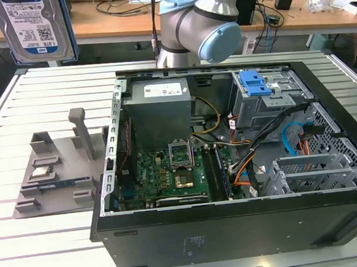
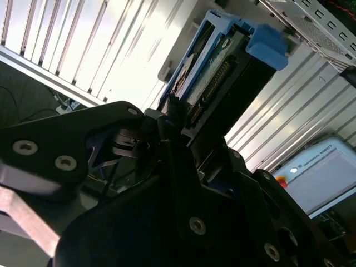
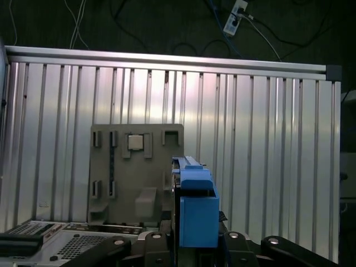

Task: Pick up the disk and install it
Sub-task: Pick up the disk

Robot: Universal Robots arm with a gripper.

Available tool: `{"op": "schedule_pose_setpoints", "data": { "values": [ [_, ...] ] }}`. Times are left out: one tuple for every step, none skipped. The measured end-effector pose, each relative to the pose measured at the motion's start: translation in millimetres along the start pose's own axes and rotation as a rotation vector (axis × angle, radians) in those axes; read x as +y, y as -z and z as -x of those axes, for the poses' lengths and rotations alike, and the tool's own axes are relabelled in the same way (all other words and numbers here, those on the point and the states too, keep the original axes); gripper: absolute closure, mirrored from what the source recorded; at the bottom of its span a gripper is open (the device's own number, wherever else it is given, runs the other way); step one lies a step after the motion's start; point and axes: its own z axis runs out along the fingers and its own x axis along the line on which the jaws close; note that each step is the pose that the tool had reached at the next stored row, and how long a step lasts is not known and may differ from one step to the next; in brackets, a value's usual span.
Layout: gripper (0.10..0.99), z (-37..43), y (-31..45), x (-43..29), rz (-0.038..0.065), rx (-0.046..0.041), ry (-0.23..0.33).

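**Disk (image 1: 37, 27) clamped in the gripper (image 2: 189, 130)**

Black fingers (image 2: 169, 119) close on the disk's edges in both wrist views. It hangs at the exterior view's upper left, above the grey tray (image 1: 52, 177), left of the open computer case (image 1: 235, 228).

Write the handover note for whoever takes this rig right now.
The gripper: jaws shut on the disk, held in the air above the table.
The grey holder lies on the table beside the open computer case. The drive cage is inside the case.
Done: disk picked up.
Left: disk is not yet in the case.
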Motion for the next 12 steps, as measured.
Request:
{"op": "schedule_pose_setpoints", "data": {
  "values": [
    [0.722, -0.2, 0.3, -4.0, 0.000, 0.0000, 0.000],
    [0.722, -0.3, 0.4, -7.0, 0.000, 0.0000, 0.000],
    [0.722, -0.5, 0.6, -9.8, 0.000, 0.0000, 0.000],
    [0.722, -0.6, 0.8, -12.5, 0.000, 0.0000, 0.000],
    [0.722, -0.7, 1.0, -15.3, 0.000, 0.0000, 0.000],
    [0.722, -0.8, 1.1, -17.6, 0.000, 0.0000, 0.000],
    [0.722, -1.0, 1.3, -20.5, 0.000, 0.0000, 0.000],
    [0.722, -1.1, 1.4, -22.7, 0.000, 0.0000, 0.000],
    [0.722, -1.2, 1.6, -24.6, 0.000, 0.0000, 0.000],
    [0.722, -1.3, 1.6, -26.0, 0.000, 0.0000, 0.000],
    [0.722, -1.3, 1.8, -28.0, 0.000, 0.0000, 0.000],
    [0.722, -1.4, 1.9, -29.2, 0.000, 0.0000, 0.000]
  ]
}}
